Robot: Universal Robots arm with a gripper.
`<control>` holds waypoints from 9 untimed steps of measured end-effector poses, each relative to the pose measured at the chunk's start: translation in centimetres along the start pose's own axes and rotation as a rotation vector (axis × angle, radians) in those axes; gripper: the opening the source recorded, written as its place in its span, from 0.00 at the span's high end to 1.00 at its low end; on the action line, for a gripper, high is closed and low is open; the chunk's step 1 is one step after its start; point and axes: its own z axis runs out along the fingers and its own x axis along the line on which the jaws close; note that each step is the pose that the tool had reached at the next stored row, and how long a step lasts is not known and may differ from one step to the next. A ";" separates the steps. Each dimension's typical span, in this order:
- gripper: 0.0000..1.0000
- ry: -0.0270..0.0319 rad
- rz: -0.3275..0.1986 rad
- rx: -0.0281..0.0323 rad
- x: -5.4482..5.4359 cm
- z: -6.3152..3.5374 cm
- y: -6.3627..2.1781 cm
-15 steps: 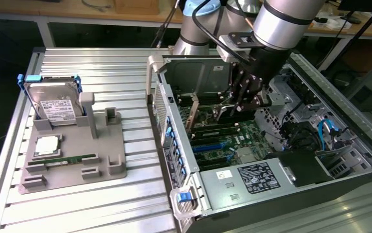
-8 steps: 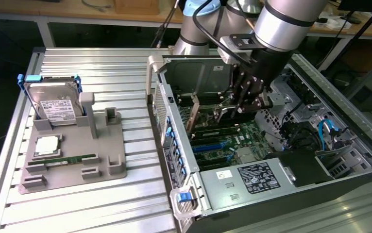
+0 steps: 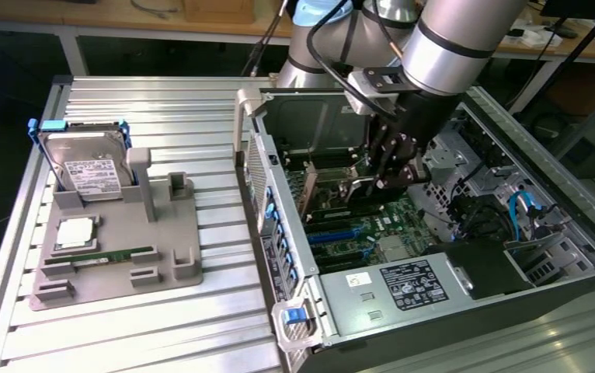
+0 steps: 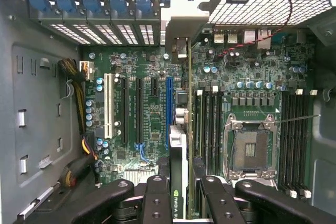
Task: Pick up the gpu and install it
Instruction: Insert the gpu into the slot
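Observation:
My gripper (image 3: 381,180) reaches down into the open computer case (image 3: 546,256), above the motherboard (image 3: 352,233). It is shut on the gpu (image 4: 178,153), a thin dark card seen edge-on between the black fingers (image 4: 156,199) in the wrist view. Its silvery bracket (image 4: 181,27) points toward the case's rear slot openings (image 4: 105,32). The card hangs upright just beside the long blue expansion slot (image 4: 169,106); I cannot tell whether its edge touches the board. In the exterior view the gpu (image 3: 347,185) shows partly below the gripper.
On the exterior view's left a grey holder (image 3: 121,249) carries a silver hard drive (image 3: 88,167), a processor chip (image 3: 74,231) and a green memory stick (image 3: 111,255). The case also holds the power supply (image 3: 412,284), the processor socket (image 4: 249,148) and cable bundles (image 4: 79,95).

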 end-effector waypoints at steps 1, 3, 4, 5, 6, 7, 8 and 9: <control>0.73 -0.0001 0.000 0.0001 0.0 0.31 -0.01; 0.73 0.0001 0.000 0.0000 0.0 0.96 -0.02; 0.73 0.0000 0.000 0.0002 0.0 1.23 -0.02; 0.73 0.0000 0.000 0.0002 0.0 1.36 -0.03; 0.73 -0.0001 0.000 0.0002 0.0 1.52 -0.03; 0.73 -0.0001 0.000 0.0002 0.0 1.65 -0.03; 0.73 -0.0001 0.000 0.0003 0.0 1.79 -0.03; 0.73 -0.0001 0.000 0.0003 0.1 1.95 -0.04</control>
